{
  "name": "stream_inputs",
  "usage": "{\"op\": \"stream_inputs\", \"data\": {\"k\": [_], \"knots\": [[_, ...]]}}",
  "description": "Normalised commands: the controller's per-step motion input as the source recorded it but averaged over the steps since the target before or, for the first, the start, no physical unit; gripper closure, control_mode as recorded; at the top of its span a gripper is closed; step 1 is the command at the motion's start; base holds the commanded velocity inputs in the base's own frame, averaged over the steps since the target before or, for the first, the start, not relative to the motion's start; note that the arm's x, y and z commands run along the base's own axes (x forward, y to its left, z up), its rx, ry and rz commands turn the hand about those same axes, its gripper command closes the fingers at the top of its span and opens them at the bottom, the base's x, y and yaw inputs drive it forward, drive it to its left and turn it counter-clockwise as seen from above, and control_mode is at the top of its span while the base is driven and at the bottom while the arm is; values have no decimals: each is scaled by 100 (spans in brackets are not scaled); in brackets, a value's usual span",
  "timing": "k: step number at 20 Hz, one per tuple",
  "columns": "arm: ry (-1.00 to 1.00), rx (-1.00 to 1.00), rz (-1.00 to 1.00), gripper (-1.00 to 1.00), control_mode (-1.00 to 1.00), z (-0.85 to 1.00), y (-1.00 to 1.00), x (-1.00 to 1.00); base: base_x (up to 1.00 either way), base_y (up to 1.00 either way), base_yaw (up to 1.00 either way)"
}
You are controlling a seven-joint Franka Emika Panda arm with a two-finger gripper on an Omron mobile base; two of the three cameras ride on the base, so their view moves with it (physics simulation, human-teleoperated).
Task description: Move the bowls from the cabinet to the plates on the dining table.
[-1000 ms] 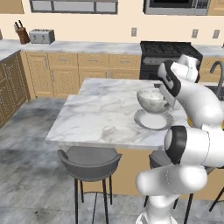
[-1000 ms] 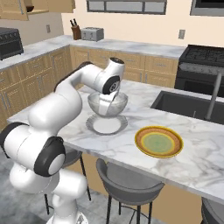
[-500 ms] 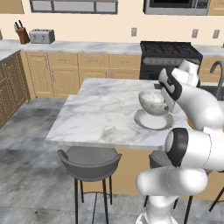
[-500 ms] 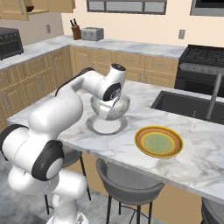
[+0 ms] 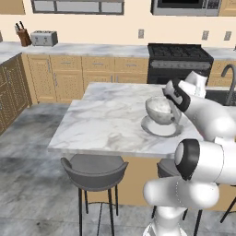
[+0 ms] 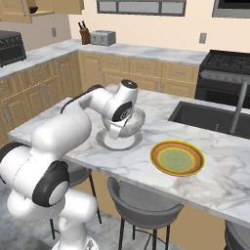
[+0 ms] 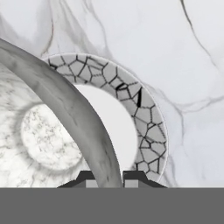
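My gripper (image 7: pixel 109 177) is shut on the rim of the grey-white marbled stone bowl (image 7: pixel 43 131). The bowl (image 5: pixel 159 108) hangs upright just over the pale grey plate (image 5: pixel 159 129) on the dining table (image 5: pixel 101 120); I cannot tell whether they touch. From the right, the gripper (image 6: pixel 115 131) clamps the near rim of the bowl (image 6: pixel 133 122) above that plate (image 6: pixel 117 143). The plate's crackle-patterned edge (image 7: pixel 148 122) shows past the rim. The yellowish tan plate (image 6: pixel 177 158) lies bare to the right. A dark brown bowl-like shape (image 6: pixel 31 9) sits in the open cabinet (image 6: pixel 53 6) at the upper left.
A sink (image 6: pixel 210 117) with a faucet (image 6: pixel 238 110) is set into the island behind the yellowish plate. Grey stools (image 5: pixel 94 168) (image 6: pixel 141 202) stand along the near side. A black stove (image 5: pixel 179 60) and base cabinets line the back wall.
The arm has lowered the stone bowl closer to the pale grey plate. The grip on the rim has stayed shut.
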Motion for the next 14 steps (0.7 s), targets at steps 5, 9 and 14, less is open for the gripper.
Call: {"op": "stream_inputs", "data": {"k": [5,9,14], "knots": [[-1,0,0,100,-100,-9,2,20,0,0,0],[-1,0,1,100,-100,-7,0,13,0,0,0],[0,0,0,100,-100,-6,0,7,0,0,0]]}}
